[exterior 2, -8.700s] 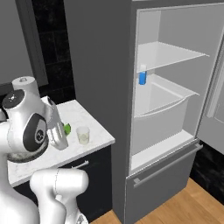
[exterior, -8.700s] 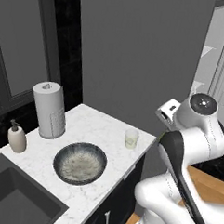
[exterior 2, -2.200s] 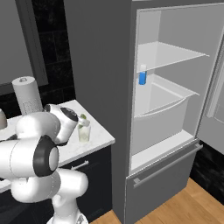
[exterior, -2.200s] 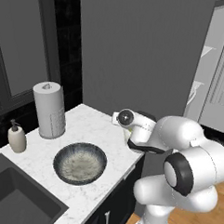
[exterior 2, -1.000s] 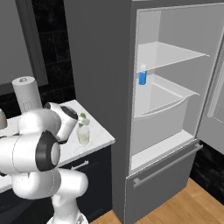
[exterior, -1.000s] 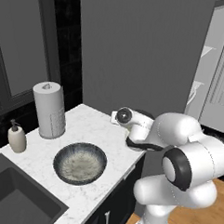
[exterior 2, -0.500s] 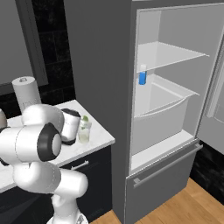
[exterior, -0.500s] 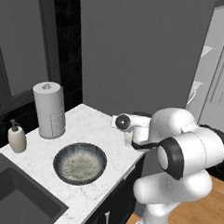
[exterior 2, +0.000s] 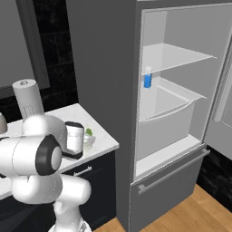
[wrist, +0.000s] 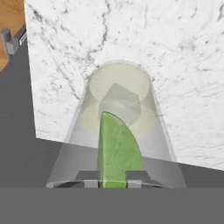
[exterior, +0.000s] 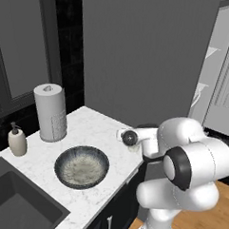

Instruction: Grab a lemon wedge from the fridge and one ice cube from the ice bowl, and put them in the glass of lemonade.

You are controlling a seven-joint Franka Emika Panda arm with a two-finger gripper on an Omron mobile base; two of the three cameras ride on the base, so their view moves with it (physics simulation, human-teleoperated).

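A speckled round ice bowl [exterior: 82,166] sits left of the glass of lemonade [wrist: 117,127] on the veined marble bench [exterior: 99,130]. Hand view: end effector [wrist: 113,182] pinches the smooth green lemon wedge [wrist: 117,151] over the clear tumbler. Rightward, the fridge [exterior 2: 181,113] stands open.

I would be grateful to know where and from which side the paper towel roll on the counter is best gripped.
Probably across its round body, near mid-height, coming in level from the open counter side. The paper towel roll stands upright as a tall cylinder near the back wall, with the ice bowl in front and the soap bottle beside it. Whether the jaws open wide enough cannot be told.
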